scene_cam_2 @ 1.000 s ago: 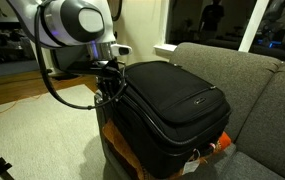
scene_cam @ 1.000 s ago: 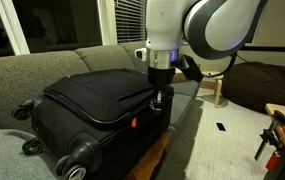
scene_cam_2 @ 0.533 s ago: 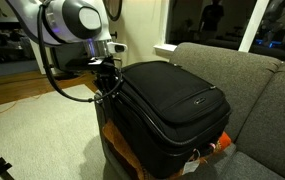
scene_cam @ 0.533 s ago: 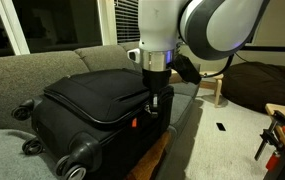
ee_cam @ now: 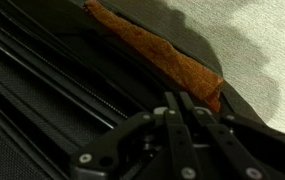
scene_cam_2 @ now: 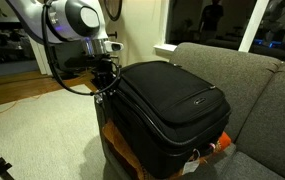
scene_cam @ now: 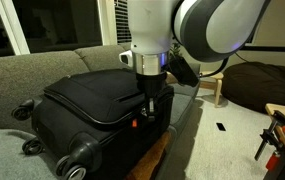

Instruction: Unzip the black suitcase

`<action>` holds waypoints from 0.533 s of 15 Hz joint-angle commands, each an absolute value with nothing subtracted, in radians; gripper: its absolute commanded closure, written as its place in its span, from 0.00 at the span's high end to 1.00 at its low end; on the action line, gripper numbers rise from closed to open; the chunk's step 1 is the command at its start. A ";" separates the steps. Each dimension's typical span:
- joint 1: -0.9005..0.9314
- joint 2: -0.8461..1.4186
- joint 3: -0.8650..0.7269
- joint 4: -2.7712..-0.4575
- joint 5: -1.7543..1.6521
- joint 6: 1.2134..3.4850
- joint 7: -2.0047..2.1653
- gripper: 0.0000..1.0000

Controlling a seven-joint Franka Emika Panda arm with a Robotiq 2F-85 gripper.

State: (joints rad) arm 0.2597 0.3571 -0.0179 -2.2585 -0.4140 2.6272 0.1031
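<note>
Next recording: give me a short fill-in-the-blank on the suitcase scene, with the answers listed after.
The black suitcase lies flat on a grey upholstered ____. In an exterior view, its spinner ____ show at the near end. The small tag beside the pincer is ____ in colour.
Missing words: couch; wheels; red.

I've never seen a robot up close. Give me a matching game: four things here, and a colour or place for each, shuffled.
Things:
1. suitcase
2. sofa
3. small tag
4. gripper

Descriptions:
A. grey
B. down at the suitcase's edge
C. black
D. red-orange

Pairs: 1-C, 2-A, 3-D, 4-B
</note>
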 commanded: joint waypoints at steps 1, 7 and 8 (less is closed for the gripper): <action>0.302 0.401 0.012 -2.205 -0.438 2.611 0.155 0.06; 0.317 0.426 0.027 -2.161 -0.463 2.553 0.158 0.06; 0.319 0.429 0.029 -2.154 -0.466 2.542 0.157 0.06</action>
State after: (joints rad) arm 0.2823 0.3813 -0.0036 -2.2082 -0.4521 2.5491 0.1111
